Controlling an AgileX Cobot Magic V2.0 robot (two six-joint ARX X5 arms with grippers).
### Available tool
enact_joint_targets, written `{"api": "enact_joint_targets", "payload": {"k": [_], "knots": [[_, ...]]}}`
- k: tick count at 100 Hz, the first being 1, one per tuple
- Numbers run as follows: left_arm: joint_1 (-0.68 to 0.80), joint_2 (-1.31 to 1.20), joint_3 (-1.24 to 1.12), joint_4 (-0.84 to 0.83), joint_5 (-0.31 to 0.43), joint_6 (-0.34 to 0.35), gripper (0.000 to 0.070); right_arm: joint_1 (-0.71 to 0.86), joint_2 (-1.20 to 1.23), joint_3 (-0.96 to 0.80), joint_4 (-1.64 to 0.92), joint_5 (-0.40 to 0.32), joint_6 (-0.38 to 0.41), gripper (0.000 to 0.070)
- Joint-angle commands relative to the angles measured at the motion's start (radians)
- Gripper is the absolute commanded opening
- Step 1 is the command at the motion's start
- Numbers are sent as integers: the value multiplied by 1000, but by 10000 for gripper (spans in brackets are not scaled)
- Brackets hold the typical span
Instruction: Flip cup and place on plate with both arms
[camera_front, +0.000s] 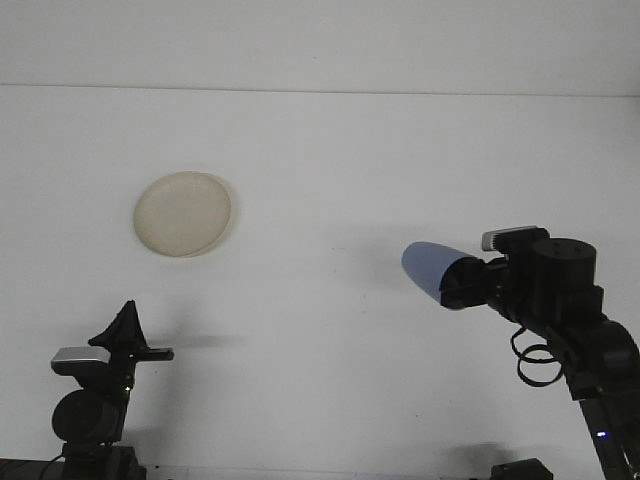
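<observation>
Blue cup (428, 268) clenched sideways in right tool (462, 284), well apart from plate (184, 213).

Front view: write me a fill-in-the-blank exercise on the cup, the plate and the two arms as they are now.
1. The right gripper holds a ____ cup.
2. The cup points toward the robot's ____ side.
3. The plate has ____ on it.
4. The arm nearer the plate is the ____ gripper.

Missing words: blue; left; nothing; left
</observation>
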Motion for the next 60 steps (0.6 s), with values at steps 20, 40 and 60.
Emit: {"api": "enact_joint_targets", "payload": {"k": [20, 40, 60], "knots": [[-1, -1, -19, 12, 0, -3, 12, 243, 205, 153, -216, 72, -76, 4], [-1, -1, -19, 11, 0, -3, 12, 409, 380, 257, -309, 202, -103, 4], [-1, -1, -19, 11, 0, -3, 12, 517, 547, 359, -357, 302, -127, 4]]}}
